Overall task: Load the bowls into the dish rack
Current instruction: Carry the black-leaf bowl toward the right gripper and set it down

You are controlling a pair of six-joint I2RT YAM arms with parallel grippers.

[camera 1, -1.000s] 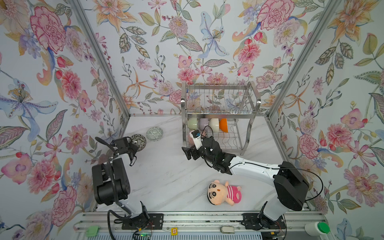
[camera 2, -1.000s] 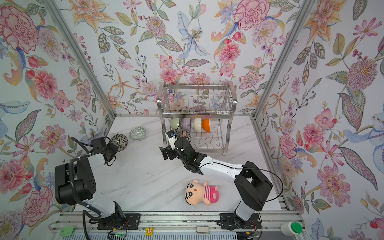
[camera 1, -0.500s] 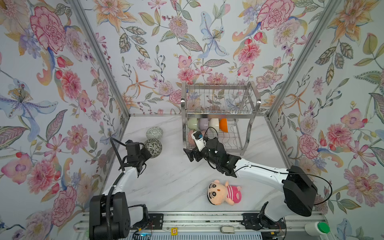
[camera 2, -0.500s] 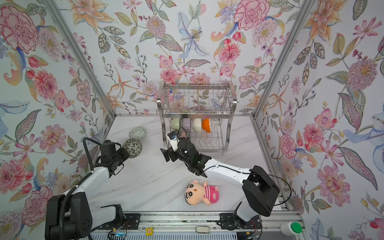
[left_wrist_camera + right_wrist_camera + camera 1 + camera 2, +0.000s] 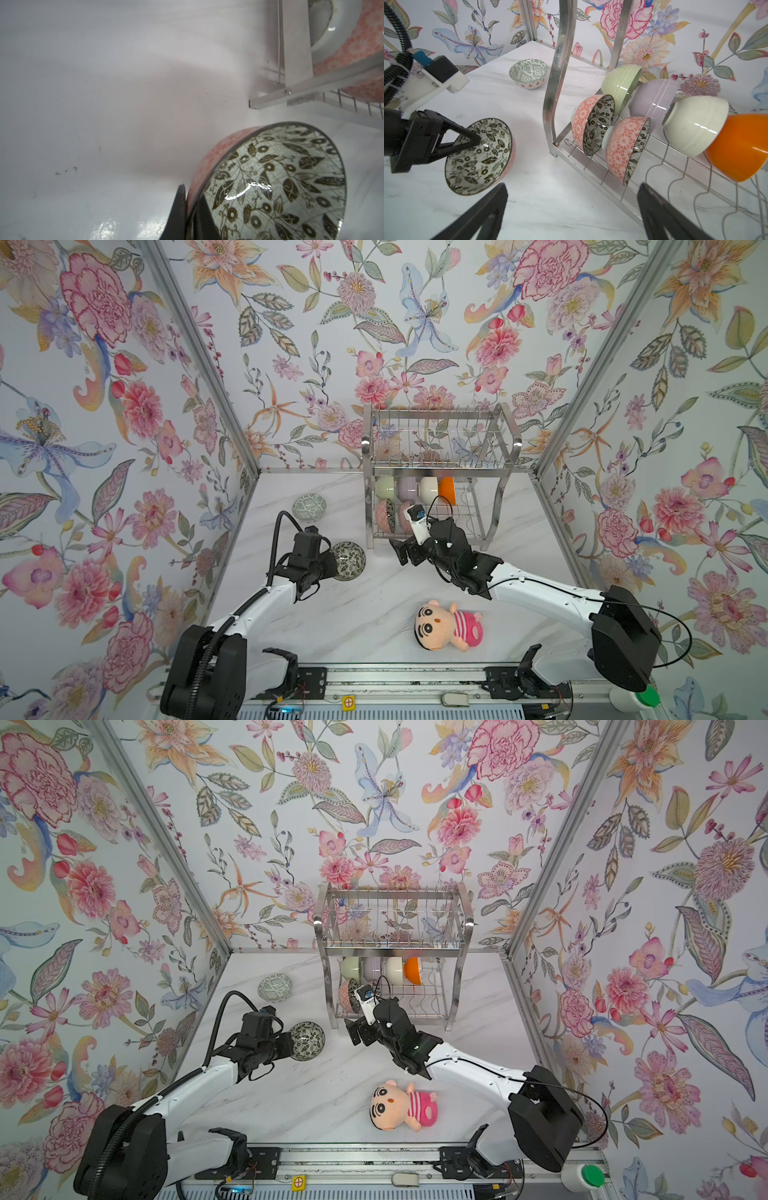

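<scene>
Nearby, plush doll (image 5: 449,624) and green-patterned bowl (image 5: 308,508)

Both arms: white shells, black joint blocks. L arm (image 5: 257,605) has a fat ribbed black conduit (image 5: 398,29) running along it. R arm (image 5: 540,593) has a thin black wire (image 5: 691,641) off the big black shoulder block (image 5: 623,639). White cam bracket (image 5: 419,526) w/ blue tag. R gripper (image 5: 572,187): black triangular open-frame fingers (image 5: 497,200).

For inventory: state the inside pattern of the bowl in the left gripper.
The held bowl: dark leaves and ring flowers on white; clearest in left wrist view.
</scene>
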